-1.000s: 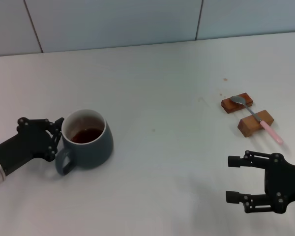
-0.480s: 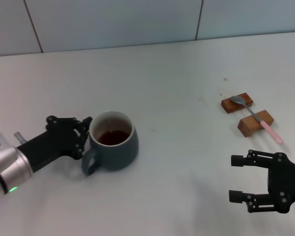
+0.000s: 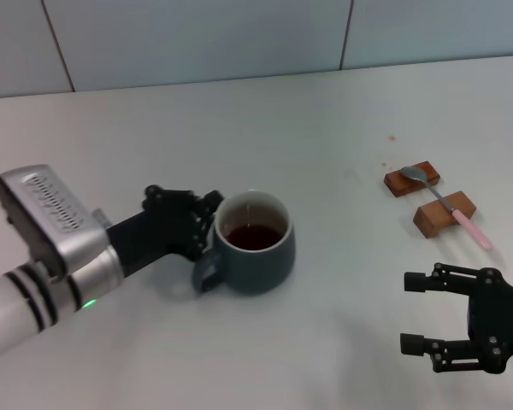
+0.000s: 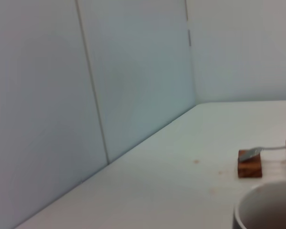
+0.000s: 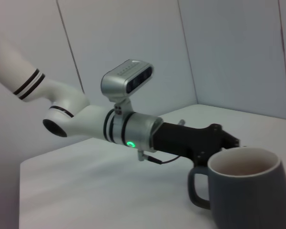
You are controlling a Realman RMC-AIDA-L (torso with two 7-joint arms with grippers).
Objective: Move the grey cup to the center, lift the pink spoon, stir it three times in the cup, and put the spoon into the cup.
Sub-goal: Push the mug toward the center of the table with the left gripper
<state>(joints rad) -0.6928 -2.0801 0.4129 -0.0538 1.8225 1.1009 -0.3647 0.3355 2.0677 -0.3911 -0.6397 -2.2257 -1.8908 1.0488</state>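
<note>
A big white table (image 3: 325,102) fills most of the head view, with a pale tiled wall (image 3: 197,34) behind it.

The robot's left arm (image 3: 43,256) is silver and white, with a small green light on it. It reaches in low across the table from the left side. At its end, the black left gripper (image 3: 207,224) is pressed up against the grey cup (image 3: 255,243), right by the cup's handle. I cannot tell if its fingers are around the handle or only touching the cup, but they are closed.

The grey cup stands straight up on the table, near the middle. It is round and blue-grey, pale inside, with dark brown drink in it. Its loop handle points toward the left arm.

The black right gripper (image 3: 423,312) hangs near the front right corner of the table. Its two fingers are spread wide apart and hold nothing. It is well apart from the cup.

Two small brown wooden blocks (image 3: 445,213) sit on the right side of the table, one just behind the other. The pink spoon (image 3: 449,207) lies across both blocks. Its silver bowl rests on the far block, and its pale pink handle sticks out past the near block, toward the right gripper. Nothing is touching the spoon.
</note>
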